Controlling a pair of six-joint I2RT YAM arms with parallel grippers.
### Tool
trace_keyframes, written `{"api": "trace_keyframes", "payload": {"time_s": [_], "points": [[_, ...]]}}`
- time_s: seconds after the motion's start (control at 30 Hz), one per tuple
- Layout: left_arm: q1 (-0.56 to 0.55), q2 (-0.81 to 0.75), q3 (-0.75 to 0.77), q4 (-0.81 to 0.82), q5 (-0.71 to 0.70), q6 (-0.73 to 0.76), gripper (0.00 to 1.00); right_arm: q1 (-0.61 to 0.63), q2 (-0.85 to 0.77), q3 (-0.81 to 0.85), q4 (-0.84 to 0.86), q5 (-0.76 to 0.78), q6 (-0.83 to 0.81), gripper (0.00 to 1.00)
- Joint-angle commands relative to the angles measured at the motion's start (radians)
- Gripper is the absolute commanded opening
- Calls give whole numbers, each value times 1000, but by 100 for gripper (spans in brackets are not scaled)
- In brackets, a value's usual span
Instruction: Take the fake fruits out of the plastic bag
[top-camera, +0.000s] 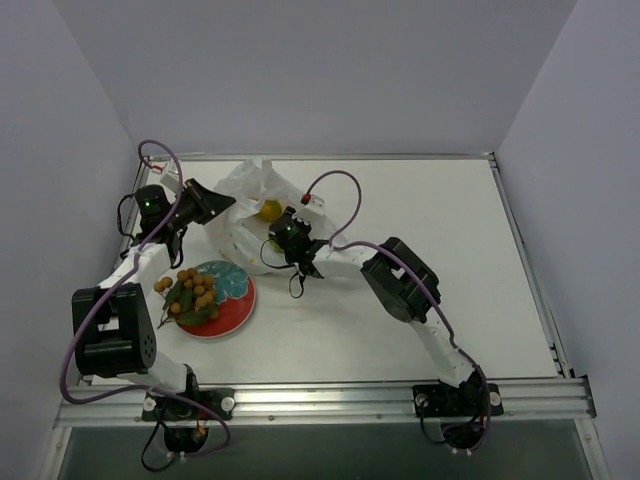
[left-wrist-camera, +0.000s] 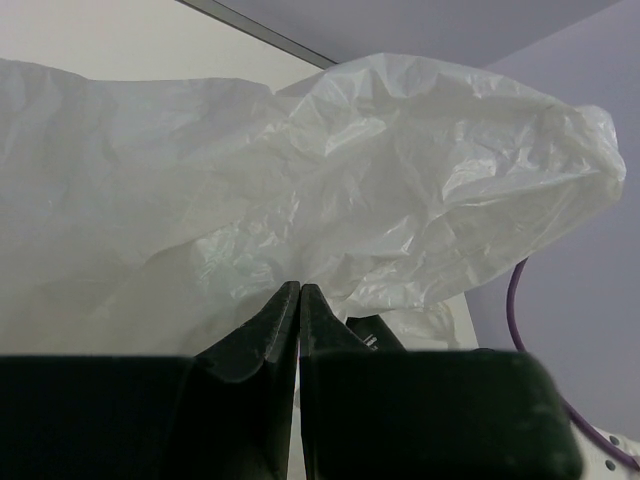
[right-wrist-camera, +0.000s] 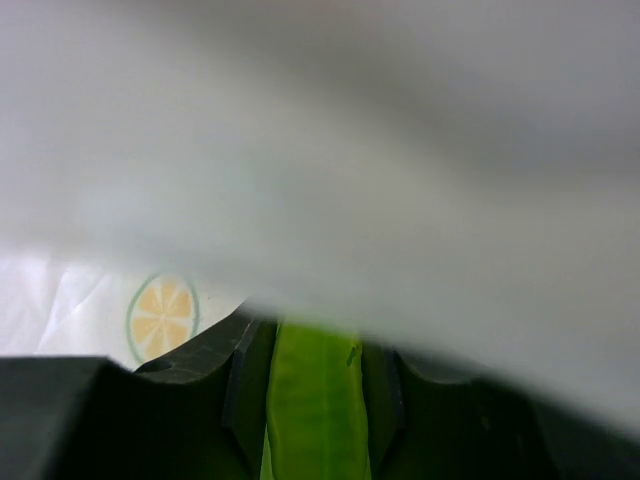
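Observation:
The plastic bag (top-camera: 243, 188) lies crumpled at the back left of the table and fills the left wrist view (left-wrist-camera: 350, 180). My left gripper (top-camera: 214, 203) pinches its left edge, fingertips (left-wrist-camera: 300, 290) pressed together. My right gripper (top-camera: 281, 225) reaches into the bag's mouth, partly under the film. In the right wrist view its jaws (right-wrist-camera: 315, 340) are closed against a green fruit (right-wrist-camera: 315, 400), with blurred white plastic over the upper part of the view. A yellow-orange round fruit (top-camera: 269, 210) sits inside the bag. The tan-brown bunch with green leaves (top-camera: 194, 292) rests on the plate.
The red-rimmed teal plate (top-camera: 236, 310) sits front left of the bag, close to the left arm. An orange-slice print (right-wrist-camera: 162, 317) shows on a white surface left of the right fingers. Purple cables loop over both arms. A metal rail runs along the table's near edge.

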Motion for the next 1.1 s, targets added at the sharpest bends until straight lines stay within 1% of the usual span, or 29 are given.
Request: {"api": "trace_keyframes", "payload": {"time_s": [0.0, 0.03, 0.13, 0.4, 0.6, 0.7, 0.73, 0.77, 0.83, 1.0, 1.07], "points": [[-8, -7, 16, 64, 4, 3, 2, -18, -144, -28, 124, -59, -86, 7], [-8, -7, 16, 64, 4, 3, 2, -18, -161, -47, 180, -75, -103, 7], [-8, -10, 16, 64, 4, 4, 2, -19, -229, -104, 227, -110, -148, 6], [-10, -11, 16, 61, 4, 7, 2, -22, -370, -237, 308, -153, -234, 6], [-8, -10, 20, 56, 4, 9, 2, -10, -463, -308, 346, -236, -286, 7], [-8, -13, 23, 56, 4, 9, 2, 54, -519, -364, 339, -245, -336, 7], [-8, -11, 23, 56, 3, 9, 2, 80, -526, -375, 337, -235, -358, 7], [-8, -10, 23, 54, 3, 9, 2, 138, -536, -396, 337, -215, -375, 7], [-8, -10, 23, 56, 4, 9, 3, 186, -533, -417, 360, -193, -407, 7], [-6, -18, 23, 47, 1, 17, 2, 299, -464, -437, 405, -186, -413, 7], [-6, -18, 23, 45, 1, 18, 2, 315, -419, -426, 415, -189, -419, 7]]}}
